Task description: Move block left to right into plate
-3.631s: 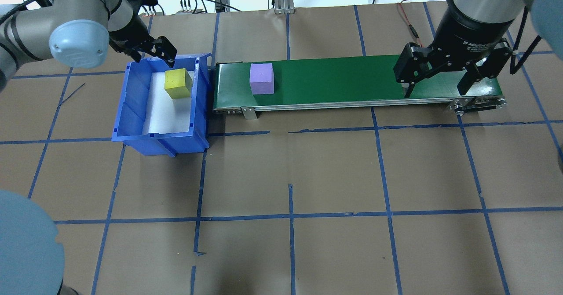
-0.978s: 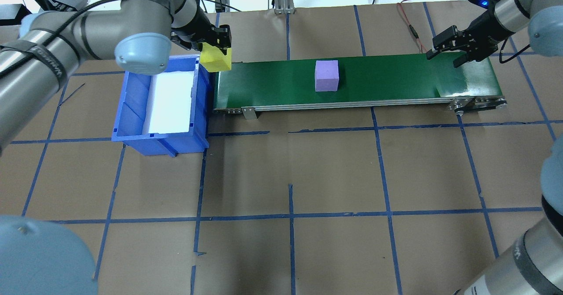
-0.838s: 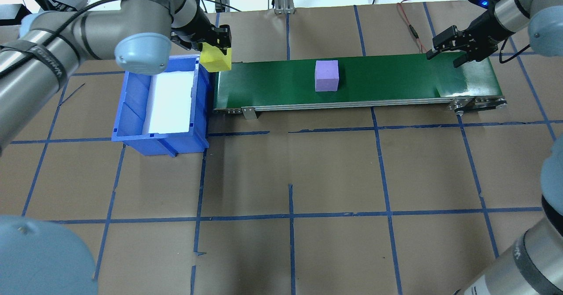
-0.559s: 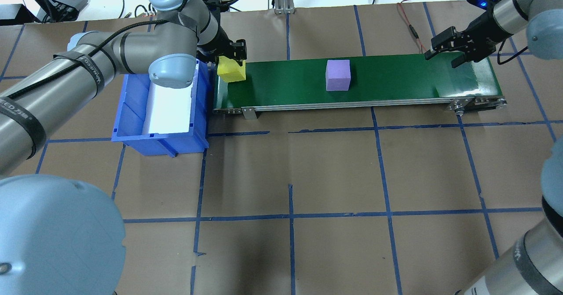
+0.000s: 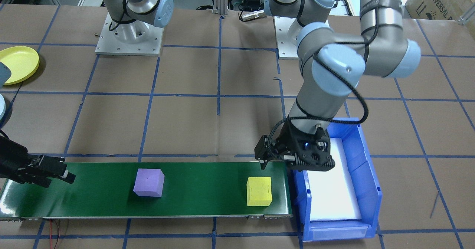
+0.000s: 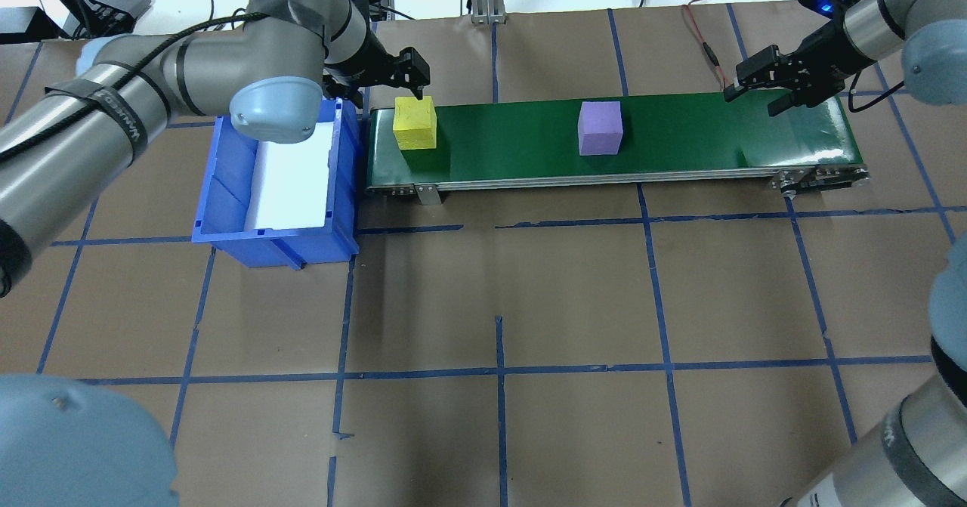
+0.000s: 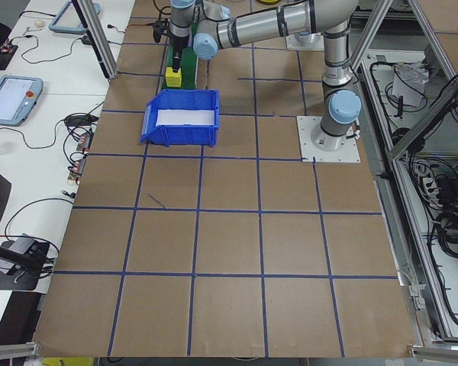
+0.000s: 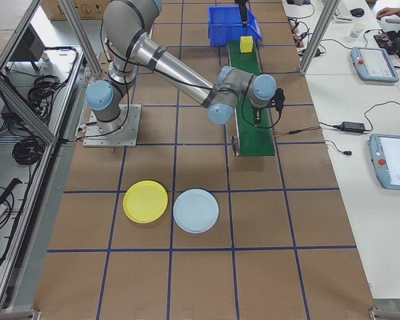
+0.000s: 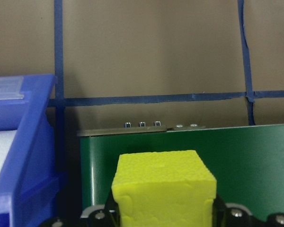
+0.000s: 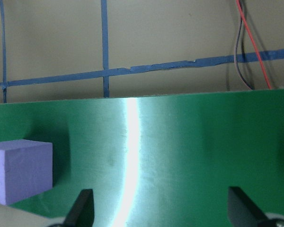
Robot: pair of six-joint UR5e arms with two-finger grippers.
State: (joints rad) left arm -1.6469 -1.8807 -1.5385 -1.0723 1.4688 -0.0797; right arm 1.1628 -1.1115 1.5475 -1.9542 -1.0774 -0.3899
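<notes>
Left tool [image 6: 400, 76] open above yellow block [image 6: 415, 122]; right tool [image 6: 758, 88] open; blue bin [image 6: 227, 190] holds white liner.

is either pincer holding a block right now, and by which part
Nothing is held. The left pincer is open just behind the yellow block on the conveyor; the right pincer is open and empty.

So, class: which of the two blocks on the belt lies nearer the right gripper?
The purple block, mid-belt; the yellow block sits at the far end beside the blue bin.

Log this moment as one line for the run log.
left gripper: open, above yellow foam cube on green conveyor belt | purple foam cube: mid-belt | right gripper: open over belt end | yellow plastic plate: empty
</notes>
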